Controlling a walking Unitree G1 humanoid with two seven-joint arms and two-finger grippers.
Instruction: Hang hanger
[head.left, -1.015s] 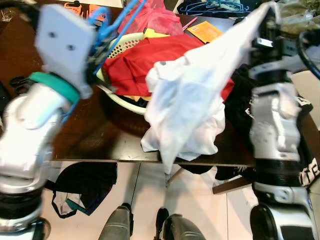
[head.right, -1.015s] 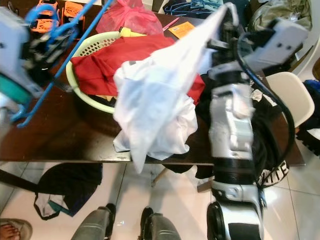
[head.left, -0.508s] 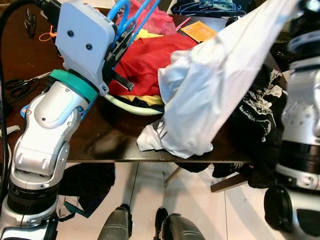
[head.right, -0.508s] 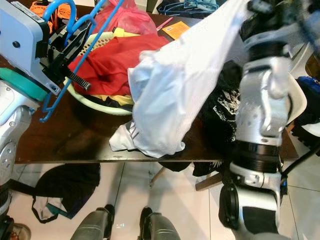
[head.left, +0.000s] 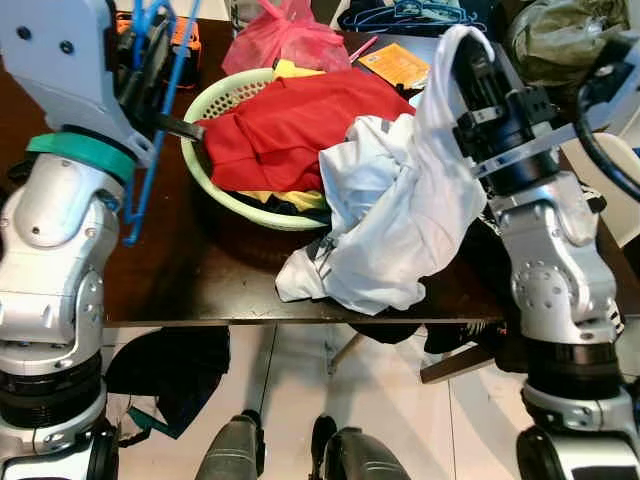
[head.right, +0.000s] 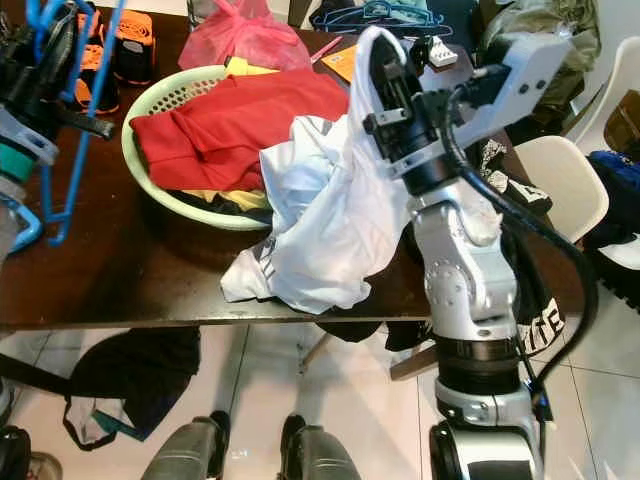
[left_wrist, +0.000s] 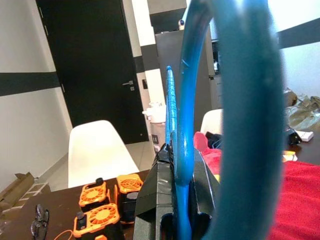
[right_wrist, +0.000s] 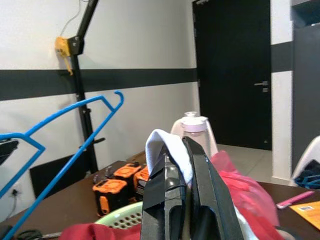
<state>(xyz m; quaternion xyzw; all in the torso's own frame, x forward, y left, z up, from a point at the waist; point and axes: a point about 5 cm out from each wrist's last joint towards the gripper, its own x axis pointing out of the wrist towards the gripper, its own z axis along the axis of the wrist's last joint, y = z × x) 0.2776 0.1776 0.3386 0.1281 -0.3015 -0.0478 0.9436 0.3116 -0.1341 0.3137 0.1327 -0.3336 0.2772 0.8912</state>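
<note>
Right claw is clamped on a big white cloth shirt, lifting one end above the dark wooden table while the rest lies heaped there. Left claw is clamped on a thin blue plastic hanger, hanging long-way down. Shirt sits well to the hanger's right, past the green basket
</note>
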